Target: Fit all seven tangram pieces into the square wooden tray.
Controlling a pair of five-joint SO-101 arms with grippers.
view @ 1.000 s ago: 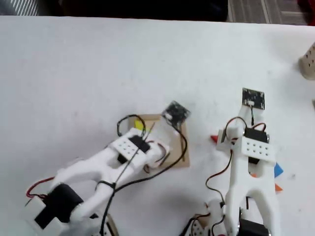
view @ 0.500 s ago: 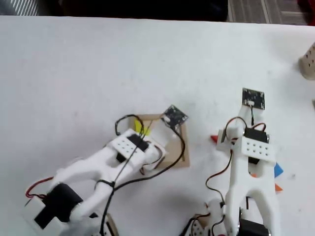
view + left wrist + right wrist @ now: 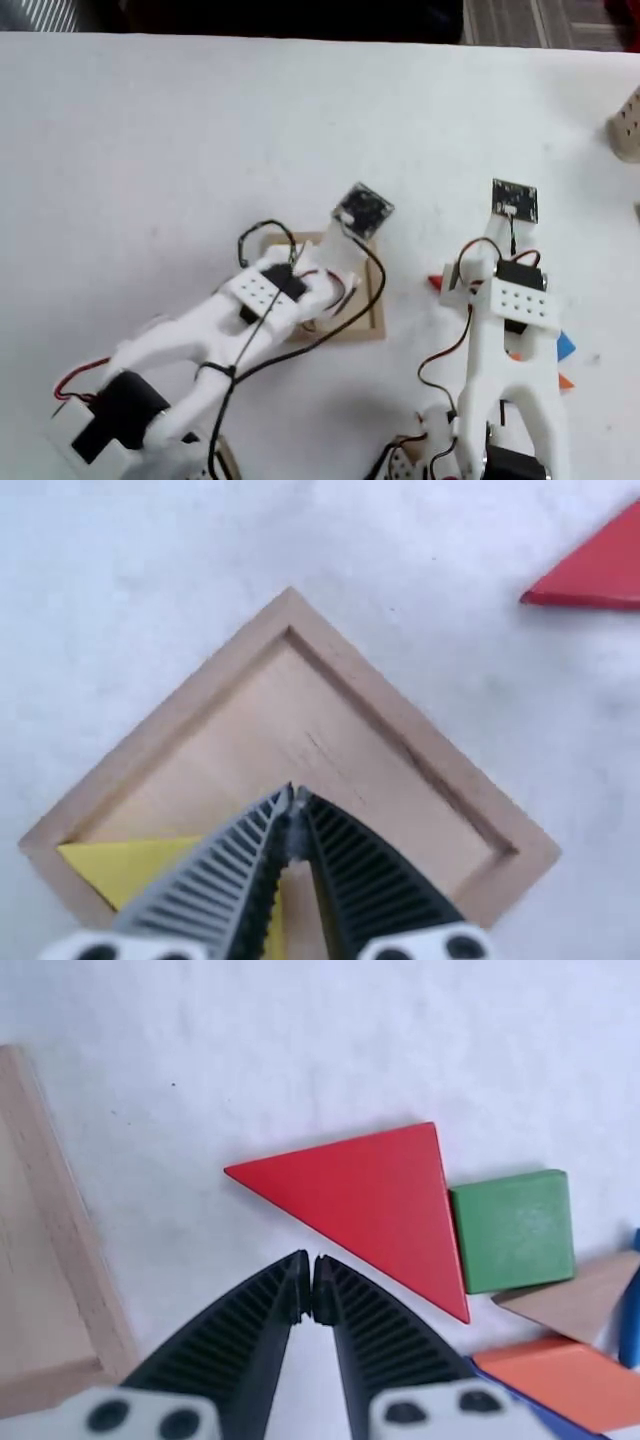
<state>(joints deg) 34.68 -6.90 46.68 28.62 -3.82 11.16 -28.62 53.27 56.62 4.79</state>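
**White table, one piece seated, the rest waiting outside the tray**

The white table is taking up nearly the whole high view, with a dark strip of room running along the top edge. Two white arms are reaching up from the bottom edge: the left arm is slanting in from the lower left, and the right arm is standing at the lower right.

The square wooden tray is lying just below the centre of the high view, partly under the left arm. The yellow piece is sitting flat in one corner of it, and the rest of its floor is lying bare.

Just right of the tray, the red triangle is resting on the table. The green square is touching one of its edges. A tan piece, an orange piece and a sliver of blue are crowding close behind.

The filling looks to be at an early stage. Judging by where the arms are, the red triangle is probably next: a claw would need to open, straddle it, then carry it over the rim.

The left claw is pressed shut on nothing, its tips over the tray floor beside the yellow piece; whether they are touching the wood is unclear. The right claw is also closed and empty, over bare table between the tray rim and the red triangle.
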